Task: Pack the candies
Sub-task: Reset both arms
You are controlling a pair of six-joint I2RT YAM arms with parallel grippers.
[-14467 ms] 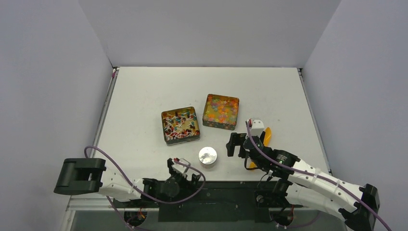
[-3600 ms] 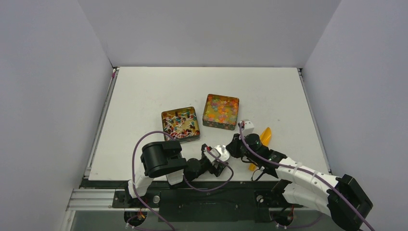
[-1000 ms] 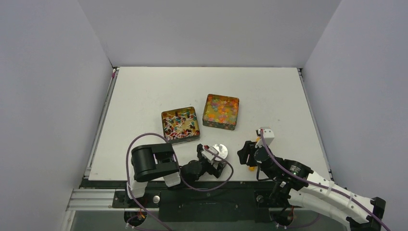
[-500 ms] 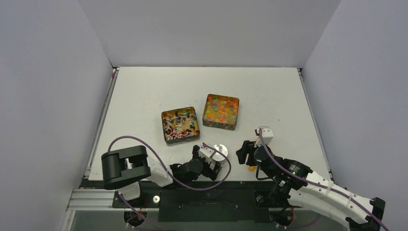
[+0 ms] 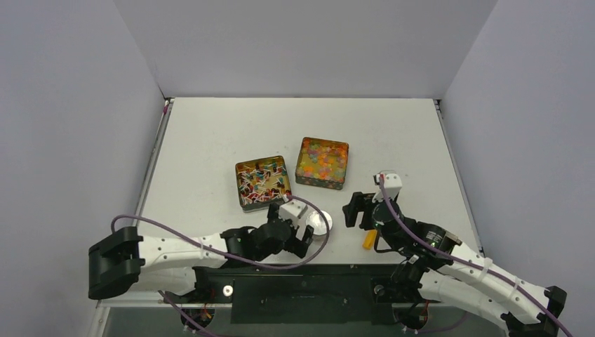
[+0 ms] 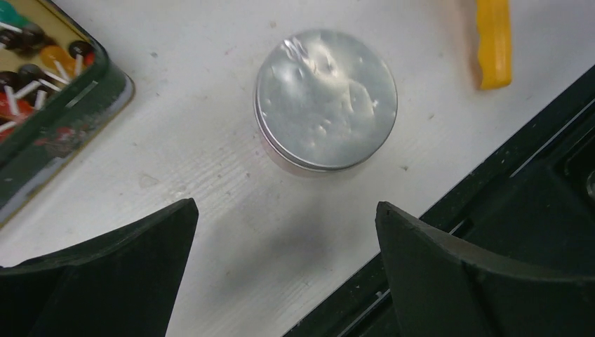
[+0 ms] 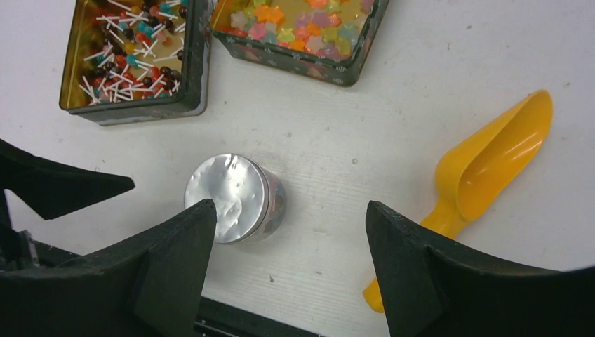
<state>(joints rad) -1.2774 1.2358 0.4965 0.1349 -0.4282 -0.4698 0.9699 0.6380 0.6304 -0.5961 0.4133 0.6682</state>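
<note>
Black fingers of the left end effector (image 6: 285,210) stand spread wide and empty, just short of the silver-lidded round tin (image 6: 325,109) by the counter's (image 5: 210,140) near edge. The right end effector (image 7: 289,205) hangs released beside the tin, grasping nothing. The orange scoop (image 7: 484,168) lies at the tin's 3 o'clock. Farther off, the candies fill two square tins: lollipops at 11 o'clock, pastel candies (image 5: 323,160) at 12.
</note>
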